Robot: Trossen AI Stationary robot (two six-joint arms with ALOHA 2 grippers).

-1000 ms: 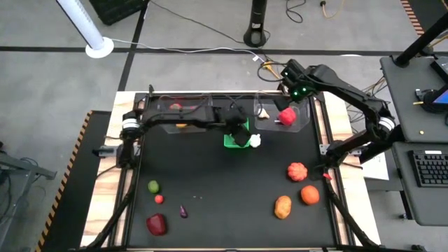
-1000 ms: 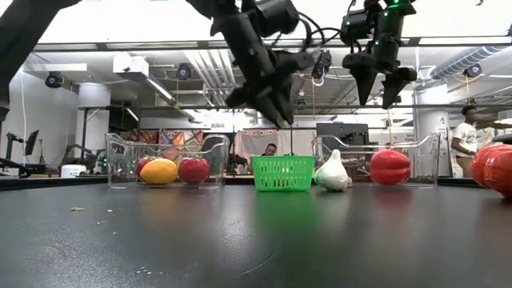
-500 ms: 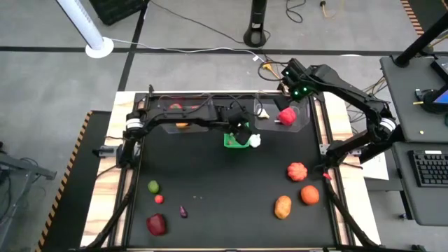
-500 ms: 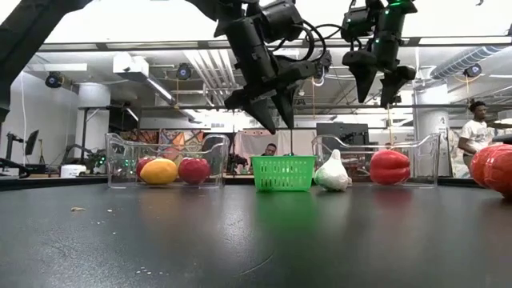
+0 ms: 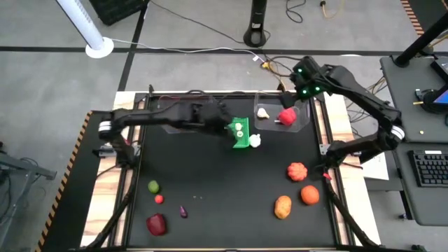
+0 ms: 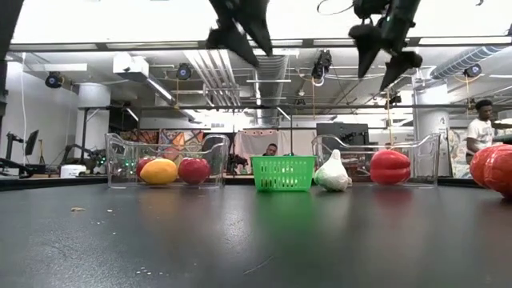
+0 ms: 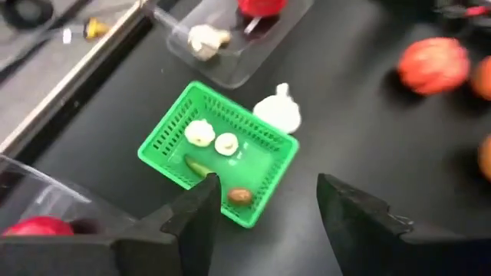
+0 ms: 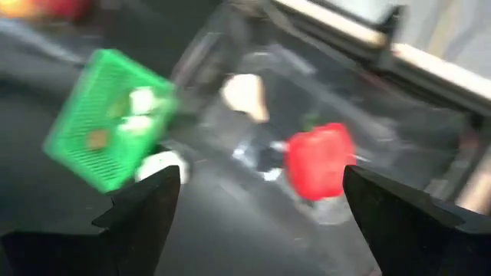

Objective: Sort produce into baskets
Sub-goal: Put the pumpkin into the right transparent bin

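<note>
The green basket (image 7: pixel 219 153) stands at the table's far middle and holds two white pieces (image 7: pixel 201 133), a green one and a brown one. A white garlic (image 5: pixel 255 140) rests on the table against the basket's right side. My left gripper (image 7: pixel 265 207) hangs open and bare above and left of the basket, high in the low view (image 6: pixel 240 28). My right gripper (image 8: pixel 265 215) hangs open above the right clear bin (image 5: pixel 302 120), which holds a red pepper (image 5: pixel 287 115) and a beige piece (image 5: pixel 263 112). The left clear bin (image 6: pixel 164 164) holds red and yellow pieces.
Loose produce lies on the black mat: a green piece (image 5: pixel 153 186), a small red one (image 5: pixel 159 199), a purple one (image 5: pixel 183 211) and a big red one (image 5: pixel 157 224) near left; an orange pumpkin (image 5: pixel 297 171) and two orange pieces (image 5: pixel 310 194) near right. People stand in the room beyond.
My left gripper has opened right above the green basket, then gone up and drawn back toward the table's left, leaving the basket uncovered. My right gripper has risen a little above the right bin, staying open.
</note>
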